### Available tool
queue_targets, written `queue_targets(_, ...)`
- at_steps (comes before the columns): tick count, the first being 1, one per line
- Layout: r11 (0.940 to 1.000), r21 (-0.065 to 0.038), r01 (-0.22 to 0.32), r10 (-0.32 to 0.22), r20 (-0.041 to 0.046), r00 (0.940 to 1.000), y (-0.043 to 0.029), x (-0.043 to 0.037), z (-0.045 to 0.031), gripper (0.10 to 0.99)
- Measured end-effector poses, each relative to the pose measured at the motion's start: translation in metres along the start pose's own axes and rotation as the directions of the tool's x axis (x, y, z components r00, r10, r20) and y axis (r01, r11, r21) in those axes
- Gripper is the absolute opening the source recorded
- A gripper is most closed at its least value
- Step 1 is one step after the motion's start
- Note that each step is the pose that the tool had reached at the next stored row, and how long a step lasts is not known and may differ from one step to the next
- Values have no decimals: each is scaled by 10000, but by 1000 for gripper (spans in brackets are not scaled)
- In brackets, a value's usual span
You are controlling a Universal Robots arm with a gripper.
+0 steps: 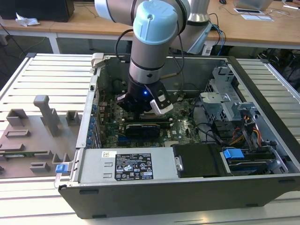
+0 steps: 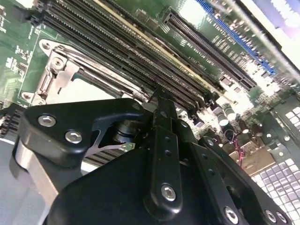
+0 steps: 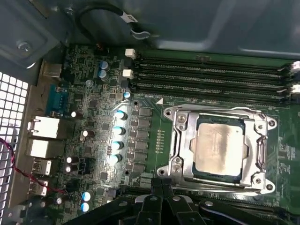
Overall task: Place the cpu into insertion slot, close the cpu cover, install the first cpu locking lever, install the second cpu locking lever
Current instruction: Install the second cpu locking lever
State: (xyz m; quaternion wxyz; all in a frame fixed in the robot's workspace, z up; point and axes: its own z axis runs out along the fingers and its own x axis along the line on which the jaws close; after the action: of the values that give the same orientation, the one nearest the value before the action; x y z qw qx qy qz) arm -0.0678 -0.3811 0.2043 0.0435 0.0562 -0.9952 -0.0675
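The arm (image 1: 152, 42) reaches down from the far side into an open computer case (image 1: 187, 187) that lies on a slatted metal table (image 1: 42, 75), and its gripper (image 1: 143, 110) hangs low over the motherboard (image 1: 180, 129), near the middle of the case in the exterior view. In the first wrist view the gripper (image 3: 161, 185) shows two slim black fingertips pressed together with no gap between them and nothing held; in the second wrist view the gripper (image 2: 161, 101) again comes to a single closed tip just above the board. The cpu (image 3: 219, 146) sits flat in the socket, its dull silver-tan top facing up. The cpu cover (image 3: 180, 140) lies down around it as a silvery frame, and the chip shows through the frame's open window. The closed fingertips stand just beside the socket, at the frame's edge, apart from the chip itself. Whether the locking levers along the frame's sides are latched cannot be told. Long black memory slots (image 3: 211, 75) run parallel to one another on the side of the socket away from the gripper, and a column of small round capacitors (image 3: 119, 136) stands beside the socket. In the exterior view, a power supply box (image 1: 126, 164) with a black-and-white label occupies the near-left part of the case, a drive cage (image 1: 225, 103) with bundled cables fills the exterior view's right, and a grey plastic fixture plate (image 1: 33, 136) rests on the table at the exterior view's left.
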Motion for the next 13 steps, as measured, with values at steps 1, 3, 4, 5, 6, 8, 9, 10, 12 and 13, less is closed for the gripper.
queue_targets(1,10000,-25,27,-27,-2,10000,11,0,6,106)
queue_targets(3,9999,-130,114,-113,5,9999,56,-7,40,106)
queue_targets(4,9998,-170,143,-143,1,9999,72,-10,57,106)
queue_targets(5,9995,-242,182,-182,3,9998,85,-11,68,106)
queue_targets(6,9993,-321,214,-213,14,9998,83,-12,69,106)
queue_targets(8,9990,-386,245,-244,22,9997,78,-11,66,106)
queue_targets(9,9988,-409,260,-258,32,9997,88,-10,22,106)
queue_targets(10,9989,-394,257,-256,21,9997,95,-2,-49,106)
queue_targets(12,9989,-393,258,-257,22,9997,111,5,-151,106)
queue_targets(13,9989,-391,258,-257,21,9997,119,8,-195,106)
